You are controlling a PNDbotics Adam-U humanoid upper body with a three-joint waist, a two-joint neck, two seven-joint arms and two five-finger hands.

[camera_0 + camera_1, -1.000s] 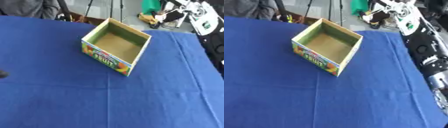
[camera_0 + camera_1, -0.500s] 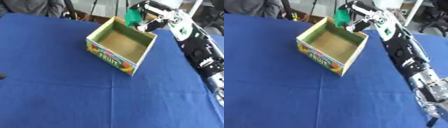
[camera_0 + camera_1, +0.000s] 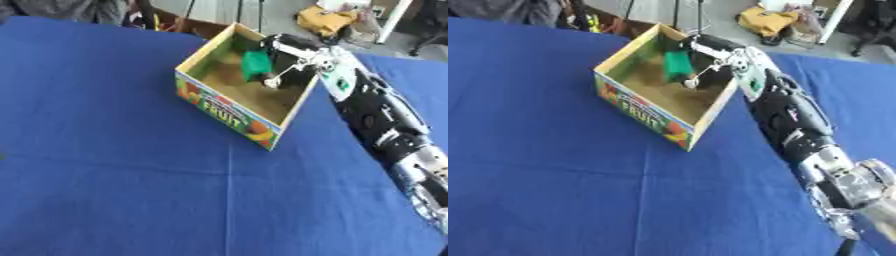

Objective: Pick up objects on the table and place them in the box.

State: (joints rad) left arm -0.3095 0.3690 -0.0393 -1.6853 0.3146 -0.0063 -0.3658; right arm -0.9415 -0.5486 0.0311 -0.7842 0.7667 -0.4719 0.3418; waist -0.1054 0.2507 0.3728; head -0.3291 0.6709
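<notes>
A blue cloth [image 3: 131, 190] covers the whole worktop, lying flat with a faint crease running down its middle. Beyond the far edge the floor [image 3: 280, 15] is pale grey. On it lies a crumpled yellow bag or cloth [image 3: 765, 20], and just beside it to the right stands a white post [image 3: 837, 20], tilted in the view. At the upper left corner a dark grey garment [image 3: 66, 10] shows, and near it some black stand legs [image 3: 188, 10] rise from the floor.
</notes>
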